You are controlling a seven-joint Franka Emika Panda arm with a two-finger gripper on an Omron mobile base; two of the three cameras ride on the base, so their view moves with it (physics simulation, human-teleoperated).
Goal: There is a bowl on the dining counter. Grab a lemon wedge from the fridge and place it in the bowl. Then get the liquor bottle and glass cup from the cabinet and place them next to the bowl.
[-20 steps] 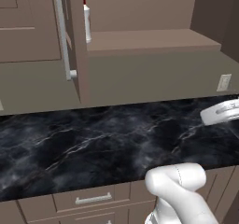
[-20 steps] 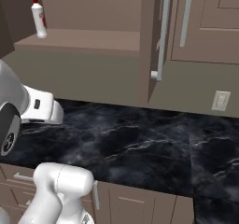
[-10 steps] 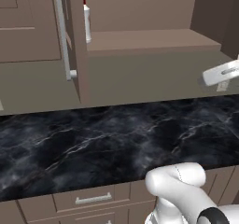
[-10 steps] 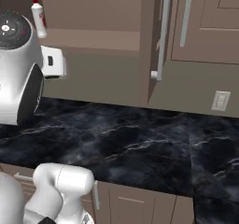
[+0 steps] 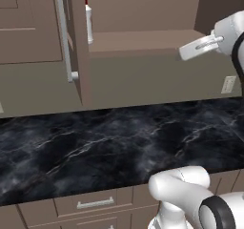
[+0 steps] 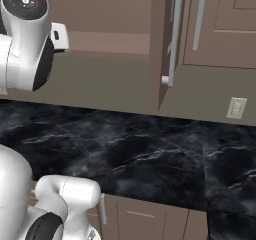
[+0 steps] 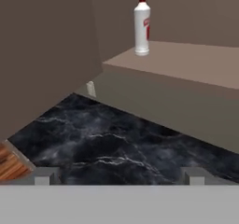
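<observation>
Liquor bottle (image 7: 142, 22) — upright on open cabinet (image 5: 143, 39) shelf, well apart from gripper (image 7: 116, 175), jaws spread, empty — risk: tall slim bottle topples if a fingertip clips it on approach.

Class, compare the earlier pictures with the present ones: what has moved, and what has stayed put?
The arm has risen from counter height to shelf height, carrying the gripper up toward the cabinet; its jaws stay open and empty. The liquor bottle still stands upright on the shelf, and the door remains open.
</observation>
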